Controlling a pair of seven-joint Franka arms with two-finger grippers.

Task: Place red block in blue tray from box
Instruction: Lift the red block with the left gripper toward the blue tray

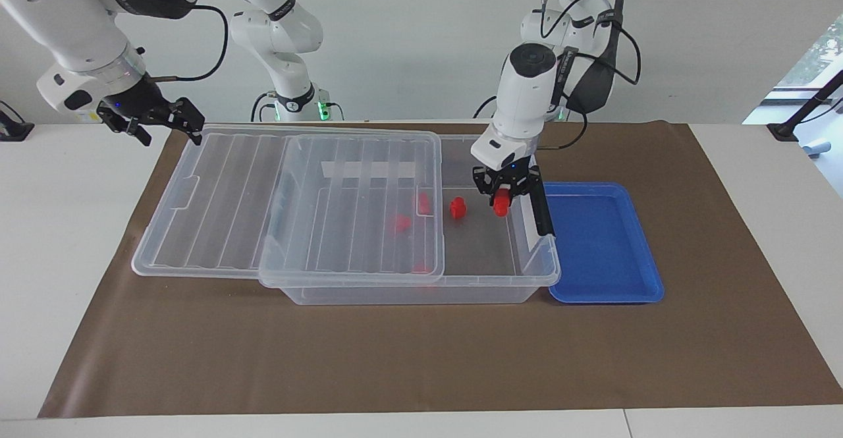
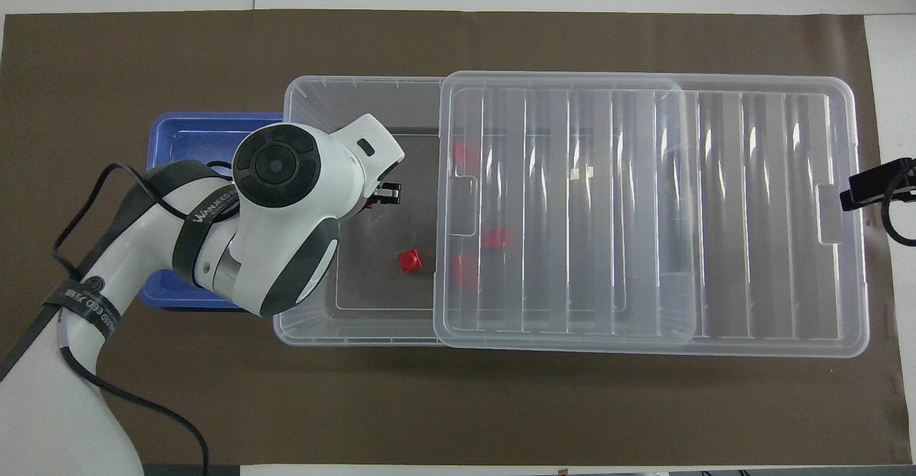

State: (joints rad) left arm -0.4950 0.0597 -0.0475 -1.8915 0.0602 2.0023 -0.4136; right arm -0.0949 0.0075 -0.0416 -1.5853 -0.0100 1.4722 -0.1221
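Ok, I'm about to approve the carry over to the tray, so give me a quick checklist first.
1. Left pincer shut on the red block: ok.
2. Block lifted off the box floor: ok.
3. Block above the box rim: cannot tell.
4. Blue tray beside the box, with bare floor: ok.
5. Lid slid toward the right arm's end, off the path: ok.
6. Right pincer open, waiting at the lid's end: ok.
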